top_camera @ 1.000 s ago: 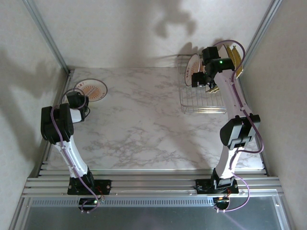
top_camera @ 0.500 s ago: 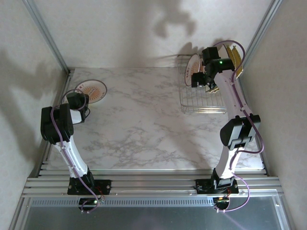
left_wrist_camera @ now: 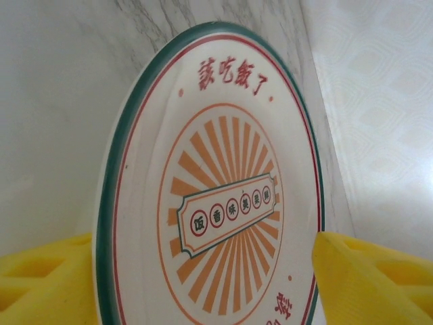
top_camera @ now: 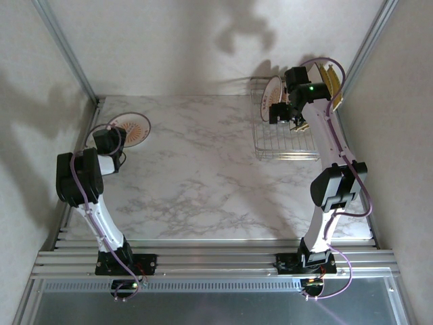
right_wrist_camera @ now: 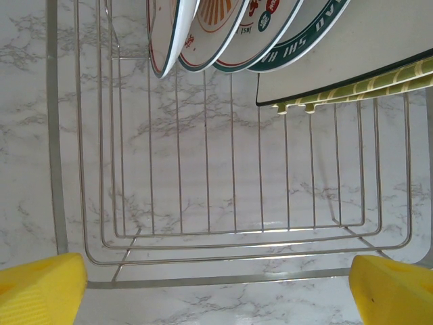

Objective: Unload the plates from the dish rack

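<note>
At plate [left_wrist_camera: 215,203] rim, left pincer [left_wrist_camera: 206,288] wider.

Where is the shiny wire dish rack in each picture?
Top external: the dish rack sits at the far right of the table, below the right arm's hand.
Right wrist: the dish rack is seen from above, its wires across the middle, with plates leaning at the top.
Left wrist: this camera faces a round plate instead.
Shared landmark: the marble table, under everything.
</note>
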You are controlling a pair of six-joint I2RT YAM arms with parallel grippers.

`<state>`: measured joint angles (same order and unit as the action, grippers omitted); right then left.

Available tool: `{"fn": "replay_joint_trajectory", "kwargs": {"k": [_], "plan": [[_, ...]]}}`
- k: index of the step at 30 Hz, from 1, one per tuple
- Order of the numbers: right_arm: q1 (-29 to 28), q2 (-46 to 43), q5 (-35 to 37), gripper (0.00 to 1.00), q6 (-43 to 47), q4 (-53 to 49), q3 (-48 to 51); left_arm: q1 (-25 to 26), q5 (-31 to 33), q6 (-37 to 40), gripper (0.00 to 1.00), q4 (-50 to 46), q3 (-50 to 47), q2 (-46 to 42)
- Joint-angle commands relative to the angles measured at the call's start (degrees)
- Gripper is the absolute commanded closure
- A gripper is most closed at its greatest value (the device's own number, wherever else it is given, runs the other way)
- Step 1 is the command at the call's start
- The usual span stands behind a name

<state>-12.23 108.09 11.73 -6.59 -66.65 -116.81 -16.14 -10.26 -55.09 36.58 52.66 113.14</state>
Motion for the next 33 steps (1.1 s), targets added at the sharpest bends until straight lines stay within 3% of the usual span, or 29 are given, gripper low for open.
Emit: {"fn": "replay_joint_trajectory", "kwargs": {"k": [1, 3, 5, 6, 18, 24, 27, 33], "plan": [[0.2, -1.6, -1.2, 0.01, 0.3, 0.5, 0.2, 0.0, 4.1, 2.9, 0.24, -5.2, -1.0, -1.8], [0.3, -1.7, -1.4, 0.01, 0.3, 0.5, 0.2, 0.3, 4.7, 3.5, 0.18, -6.5, -0.8, -2.3], [0.3, -1.7, -1.4, 0.01, 0.3, 0.5, 0.1, 0.9, 6.2, 4.6, 0.03, -8.4, -0.3, -3.3], [0.2, -1.8, -1.4, 0.01, 0.3, 0.5, 0.2, 1.1, 6.9, 5.3, 0.01, -9.2, -0.1, -3.7], [0.2, -1.9, -1.7, 0.01, 0.2, 0.7, -0.2, 2.4, 13.0, 14.3, 0.00, -19.4, 1.7, -9.9], [0.3, -2.1, -1.7, 0.01, 0.7, 0.4, -1.2, 4.9, 19.2, 29.3, 0.00, -34.9, 8.7, -18.7], [0.1, -0.9, -2.5, 0.01, 0.7, -0.7, -4.4, 6.4, 17.6, 36.0, 0.00, -43.3, 15.3, -21.9], [-1.9, 3.6, -1.7, 0.01, 0.4, -3.1, -13.3, 11.0, 7.6, 44.6, 0.00, -63.9, 31.0, -21.2]]}}
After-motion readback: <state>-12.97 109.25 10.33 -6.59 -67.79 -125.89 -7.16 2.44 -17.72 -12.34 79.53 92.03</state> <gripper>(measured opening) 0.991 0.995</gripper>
